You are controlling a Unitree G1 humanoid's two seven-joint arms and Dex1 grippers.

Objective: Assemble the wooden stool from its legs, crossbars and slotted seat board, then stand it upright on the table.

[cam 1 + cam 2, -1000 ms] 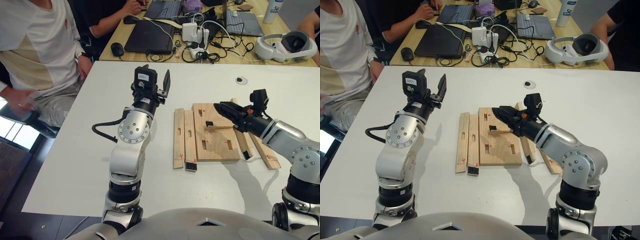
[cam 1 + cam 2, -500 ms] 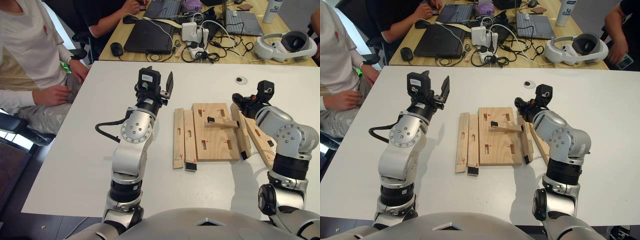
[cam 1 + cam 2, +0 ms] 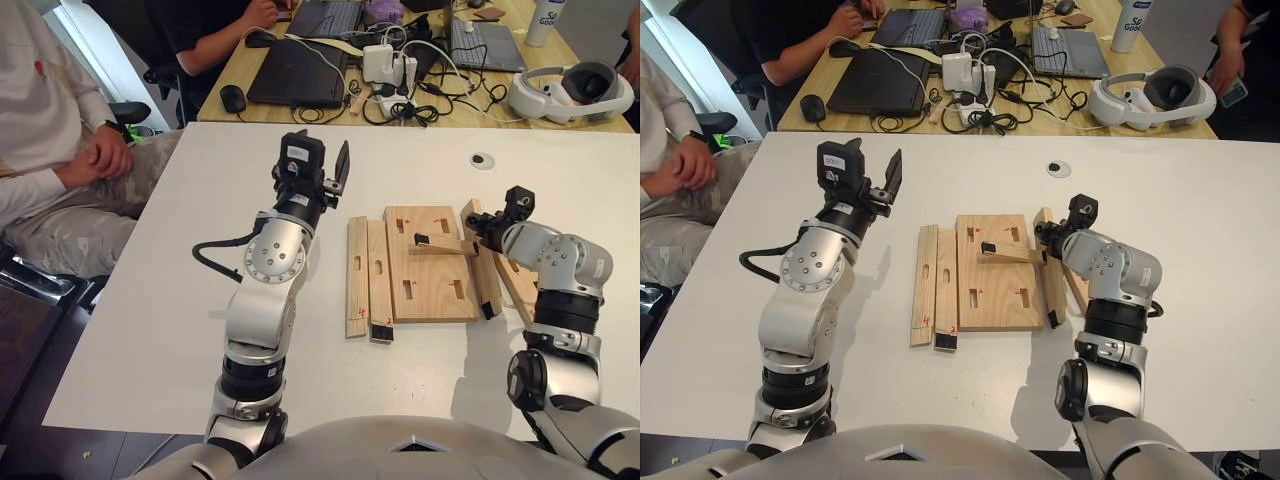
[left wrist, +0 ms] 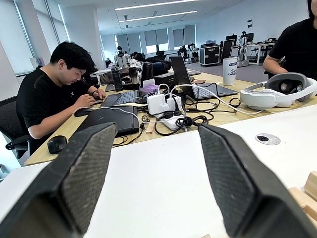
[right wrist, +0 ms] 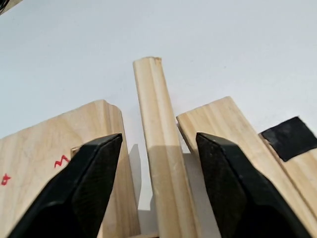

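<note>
**Right gripper** [image 5: 158,144]: the jaws are part-open and hold nothing. They straddle the far end of a wooden leg [image 5: 148,99], one finger on each side with a gap showing at both. The leg lies flat on the table [image 3: 150,300], directly between the jaws. Its long axis runs away from the robot, so the jaws sit square across its width.

**Neighbouring parts:** Just outside one finger is the slotted seat board [image 3: 430,285], lying flat with its edge alongside the leg. Just outside the other finger is a second leg [image 5: 225,116], which carries a dark pad. A crossbar [image 3: 445,245] lies slantwise on the seat board, close behind the right jaws on the robot's side. One end of it is fitted into the side of the straddled leg.

**Left gripper** [image 3: 322,165]: the jaws are wide and empty, raised above the table and pointing away from the robot. Two further legs [image 3: 358,277] lie side by side on the table, lower than these jaws and untouched.

**Judgement:** One joint is made and the other parts lie loose and flat. The right arm is plainly the nearer one, and the left is well apart from the leg. The coming move looks like a simple closure across the leg's width. There are two risks. The close neighbours leave the fingers little room, and the crossbar's free end may be dragged when the leg lifts.
</note>
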